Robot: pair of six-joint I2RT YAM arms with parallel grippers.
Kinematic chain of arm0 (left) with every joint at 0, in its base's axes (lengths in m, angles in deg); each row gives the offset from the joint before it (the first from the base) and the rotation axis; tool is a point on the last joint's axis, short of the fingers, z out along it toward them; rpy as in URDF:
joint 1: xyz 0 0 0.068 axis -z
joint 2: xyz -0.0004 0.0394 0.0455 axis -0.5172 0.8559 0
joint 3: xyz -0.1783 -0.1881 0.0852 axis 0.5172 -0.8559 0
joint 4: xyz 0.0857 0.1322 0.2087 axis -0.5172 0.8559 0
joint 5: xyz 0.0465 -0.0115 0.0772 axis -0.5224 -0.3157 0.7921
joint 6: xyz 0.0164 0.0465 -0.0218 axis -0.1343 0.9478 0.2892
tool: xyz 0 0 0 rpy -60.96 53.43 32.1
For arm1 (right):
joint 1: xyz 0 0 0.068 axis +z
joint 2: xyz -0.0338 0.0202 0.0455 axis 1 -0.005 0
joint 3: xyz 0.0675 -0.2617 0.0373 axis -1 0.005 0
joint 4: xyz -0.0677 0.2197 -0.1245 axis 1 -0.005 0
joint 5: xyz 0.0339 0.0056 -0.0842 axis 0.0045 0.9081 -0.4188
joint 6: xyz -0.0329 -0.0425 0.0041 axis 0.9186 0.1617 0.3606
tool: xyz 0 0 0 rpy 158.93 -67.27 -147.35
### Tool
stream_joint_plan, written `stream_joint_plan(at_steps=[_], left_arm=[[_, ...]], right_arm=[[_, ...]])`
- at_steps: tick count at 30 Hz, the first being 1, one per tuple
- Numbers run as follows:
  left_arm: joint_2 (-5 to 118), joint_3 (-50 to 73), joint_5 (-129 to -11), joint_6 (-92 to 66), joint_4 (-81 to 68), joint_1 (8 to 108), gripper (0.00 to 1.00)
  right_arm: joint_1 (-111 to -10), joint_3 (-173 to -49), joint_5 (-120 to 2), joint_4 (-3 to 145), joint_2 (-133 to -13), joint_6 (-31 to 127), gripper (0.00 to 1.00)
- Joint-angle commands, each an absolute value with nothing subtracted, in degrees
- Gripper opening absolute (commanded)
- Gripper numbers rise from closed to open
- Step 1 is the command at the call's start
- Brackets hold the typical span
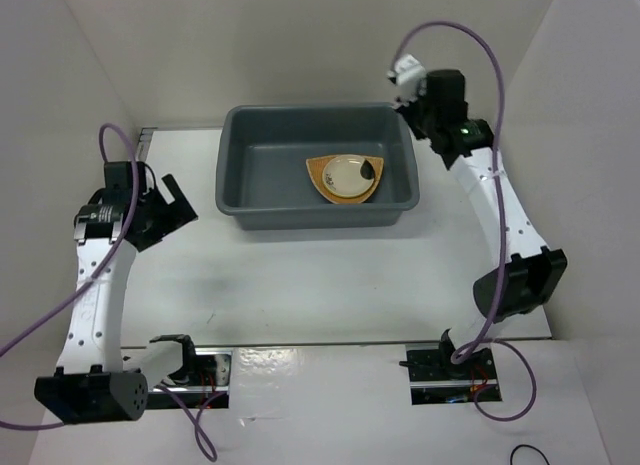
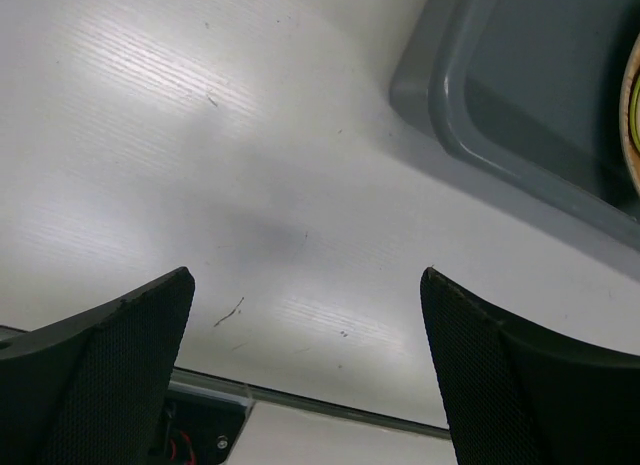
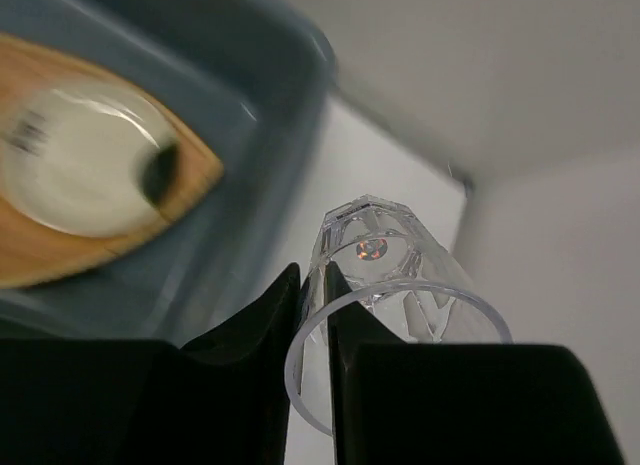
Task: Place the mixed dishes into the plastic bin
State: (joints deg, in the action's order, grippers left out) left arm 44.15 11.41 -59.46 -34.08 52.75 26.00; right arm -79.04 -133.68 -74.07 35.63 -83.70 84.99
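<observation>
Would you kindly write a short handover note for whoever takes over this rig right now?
Left gripper: open and empty, above the table, left of the bin.
Right gripper: shut on the rim of a clear cup, by the bin's far right corner, outside its rim.
Done: the woven plate lies in the bin, with the saucer on top of it.
Left: carry the cup to the table right of the bin and release it. No other dish is in view.
</observation>
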Motion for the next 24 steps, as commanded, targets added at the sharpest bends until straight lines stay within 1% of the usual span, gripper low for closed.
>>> stream_joint_plan(at_steps=[1, 2, 3, 4, 5, 6, 7, 8, 9, 10, 11, 12, 13, 14, 15, 16, 17, 18, 19, 20, 22, 23, 24], left_arm=[[38.8, 12.0, -56.7, -32.5, 57.8, 25.6, 1.0], [38.0, 12.0, -56.7, -32.5, 58.4, 25.6, 1.0], [37.4, 12.0, -56.0, -32.5, 59.0, 25.6, 1.0], [36.8, 12.0, -56.0, -32.5, 59.5, 25.6, 1.0], [35.5, 11.1, -56.0, -32.5, 59.5, 25.6, 1.0], [35.0, 10.4, -56.6, -31.9, 58.8, 25.6, 1.0], [33.9, 9.2, -57.2, -31.9, 58.2, 25.6, 1.0], [33.9, 9.2, -57.2, -31.3, 57.7, 25.6, 1.0], [33.3, 8.3, -57.2, -31.3, 56.2, 25.6, 1.0], [33.3, 8.3, -57.2, -30.6, 55.7, 25.6, 1.0], [33.3, 7.7, -57.2, -30.6, 55.7, 25.6, 1.0], [33.3, 7.7, -57.2, -30.6, 55.2, 25.6, 1.0], [34.1, 7.7, -57.2, -30.1, 54.5, 25.6, 1.0], [34.1, 6.8, -57.2, -30.1, 53.9, 26.1, 1.0], [34.6, 6.8, -57.2, -30.1, 53.4, 26.1, 1.0], [34.6, 6.0, -57.2, -30.1, 52.9, 26.7, 1.0], [34.6, 6.0, -57.2, -30.1, 52.9, 26.7, 1.0], [34.6, 6.0, -57.2, -30.1, 52.9, 26.7, 1.0], [34.6, 6.0, -57.2, -30.1, 52.9, 26.7, 1.0], [34.6, 6.0, -57.2, -30.1, 52.9, 26.7, 1.0], [34.1, 5.5, -57.2, -30.1, 52.9, 27.2, 1.0], [34.1, 5.5, -57.2, -30.1, 52.9, 27.2, 1.0], [34.1, 5.5, -57.2, -30.1, 52.9, 27.2, 1.0]], right_arm=[[-70.1, -144.7, -67.7, 33.0, -92.7, 86.6, 0.0], [-66.4, -147.8, -66.6, 32.0, -95.5, 86.6, 0.0], [-64.7, -150.9, -65.6, 30.8, -98.2, 86.6, 0.01], [-63.3, -156.8, -64.4, 28.6, -101.1, 86.6, 0.01], [-61.0, -159.8, -61.4, 27.1, -107.0, 87.3, 0.02], [-60.0, -166.8, -59.4, 25.1, -110.2, 88.1, 0.04], [-59.2, -170.9, -57.6, 20.6, -113.5, 88.9, 0.06], [-57.8, -175.3, -54.8, 18.1, -120.7, 89.5, 0.09], [-57.2, -187.4, -53.7, 14.9, -125.0, 90.3, 0.09], [-56.7, -195.6, -52.8, 11.1, -129.7, 90.3, 0.09], [-56.1, -205.4, -53.3, 3.4, -141.3, 89.5, 0.09], [-54.3, -209.1, -55.1, 3.3, -141.4, 89.5, 0.09], [-53.4, -203.1, -57.4, 7.2, -140.1, 89.5, 0.07], [-52.7, -199.2, -58.2, 12.0, -139.5, 89.5, 0.07], [-52.0, -199.1, -58.2, 12.0, -141.5, 89.5, 0.06], [-52.0, -202.5, -57.6, 11.2, -144.0, 89.5, 0.06], [-52.0, -208.1, -57.0, 6.8, -147.3, 88.9, 0.06], [-51.2, -211.5, -57.0, 7.9, -149.9, 88.2, 0.06], [-51.2, -208.1, -57.0, 9.7, -149.0, 88.2, 0.06], [-51.2, -207.9, -57.0, 10.4, -149.0, 88.9, 0.06], [-50.7, -214.4, -56.4, 6.8, -154.7, 89.5, 0.12], [-49.8, -212.1, -56.4, 6.8, -154.2, 90.3, 0.14], [-49.8, -212.1, -57.2, 6.8, -154.2, 90.8, 0.14]])
